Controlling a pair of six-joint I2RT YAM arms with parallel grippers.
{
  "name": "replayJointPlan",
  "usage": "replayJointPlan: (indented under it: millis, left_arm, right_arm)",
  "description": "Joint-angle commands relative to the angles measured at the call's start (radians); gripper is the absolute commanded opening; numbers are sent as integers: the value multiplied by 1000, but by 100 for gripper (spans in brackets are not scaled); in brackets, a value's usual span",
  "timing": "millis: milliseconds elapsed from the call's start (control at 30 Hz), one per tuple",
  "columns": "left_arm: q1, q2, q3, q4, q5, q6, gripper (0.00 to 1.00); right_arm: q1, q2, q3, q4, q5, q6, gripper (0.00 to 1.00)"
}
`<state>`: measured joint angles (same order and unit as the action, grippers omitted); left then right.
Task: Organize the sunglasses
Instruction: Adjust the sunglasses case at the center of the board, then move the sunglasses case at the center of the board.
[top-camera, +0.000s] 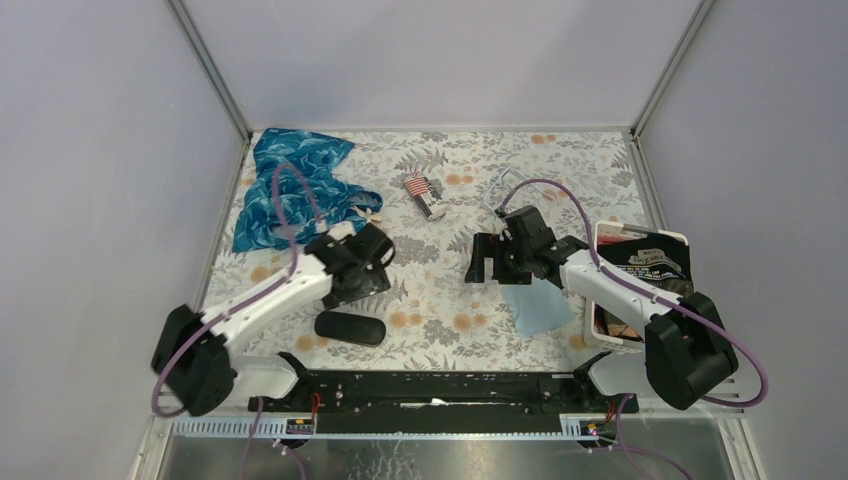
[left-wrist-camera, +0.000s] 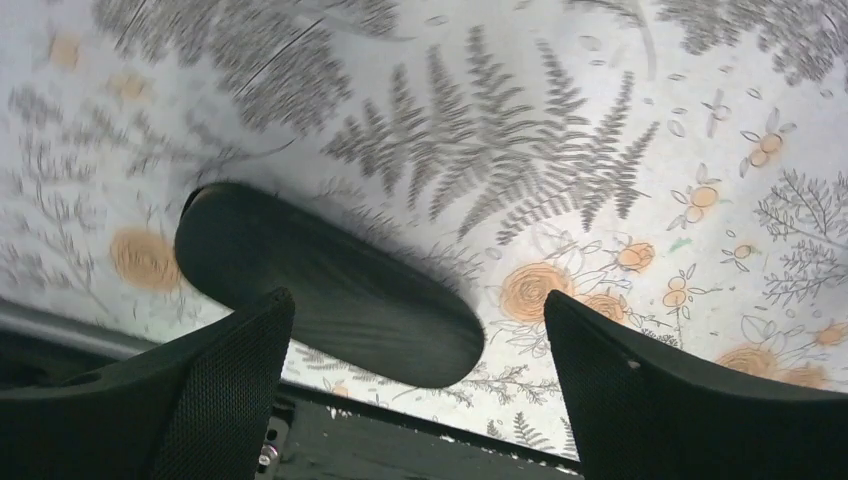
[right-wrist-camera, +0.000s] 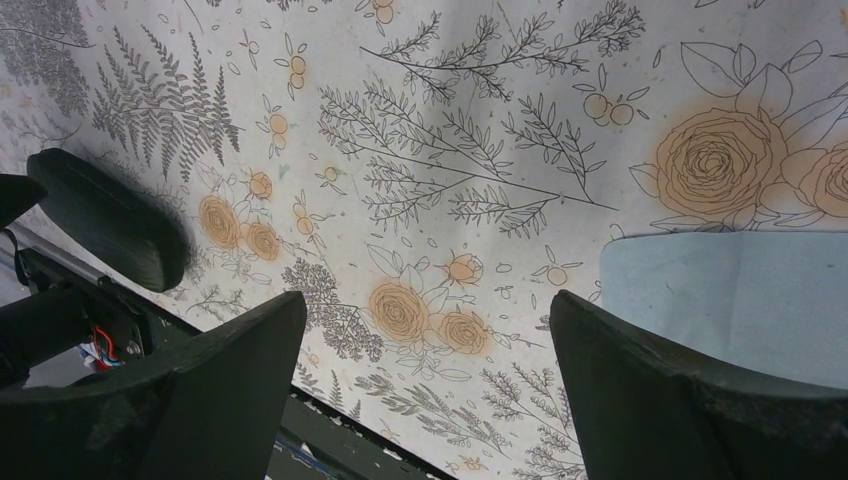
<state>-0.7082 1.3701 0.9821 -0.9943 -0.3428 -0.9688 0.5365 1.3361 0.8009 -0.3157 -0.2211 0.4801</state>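
Honest answer first: we couldn't pin down the sunglasses in any of the three views. A couple of thin dark lines were smeared across the top of the left wrist view and might have been a slim arm. There was also a brownish patch low in the white bin (top-camera: 640, 233), tucked by the right arm. Both were too blurred or small to call.

Handling-wise, we figured a pair like that would be light, a bit springy in the frame and slick on the lenses. It would be easy to scratch or twist. Our pick was the bridge or a hinge corner, pinched across the frame edge, never flat on a lens or halfway along an arm.

Containers:
- The black oval case (top-camera: 350, 327) lay on the floral table cover (top-camera: 440, 300) near the front rail. It looked closed, so we couldn't see whether anything was inside.
- The bin at the right edge held a black printed packet (top-camera: 655, 265), plus that brownish bit.
- A light blue cloth (top-camera: 537, 305) lay flat just beside the bin.

Tools:
- The left gripper (left-wrist-camera: 415, 305) hung above the case with its jaws spread wide, holding nothing.
- The right gripper (right-wrist-camera: 425, 300) was just as wide and empty, over bare cover with the cloth under one finger.
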Motion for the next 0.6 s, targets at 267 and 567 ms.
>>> replayJointPlan:
  millis: [267, 567]
  left_arm:
    - [27, -305, -305, -34, 174, -629, 99]
    - [40, -225, -325, 12, 111, -691, 99]
  right_arm:
    - [-1, 26, 13, 39, -32, -17, 100]
    - [0, 34, 13, 37, -43, -28, 100]
